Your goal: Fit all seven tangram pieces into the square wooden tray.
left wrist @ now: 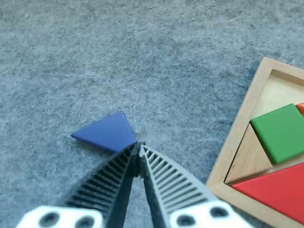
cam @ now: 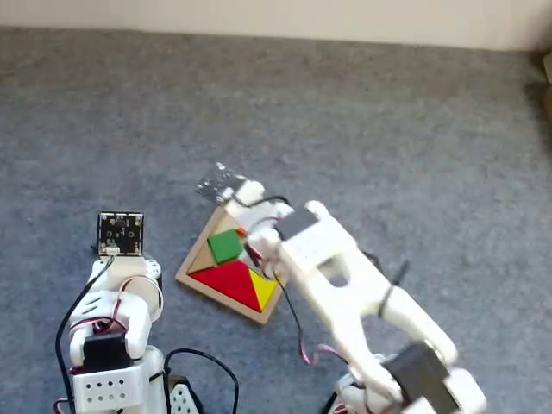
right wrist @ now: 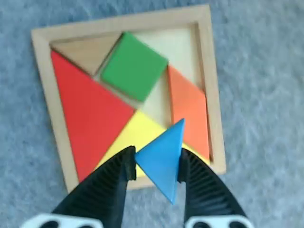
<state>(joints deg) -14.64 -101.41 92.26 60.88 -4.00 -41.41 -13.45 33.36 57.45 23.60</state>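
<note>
Five pieces sit in the square wooden tray: red triangle, yellow triangle, green square, orange parallelogram and a plain wood triangle. Two remain for you. Your right end effector is clamped on the light blue triangle over the tray, the bare gap just ahead of its tips. Your left end effector is pressed together, empty, with the dark blue triangle on the carpet just off its tips.
</note>
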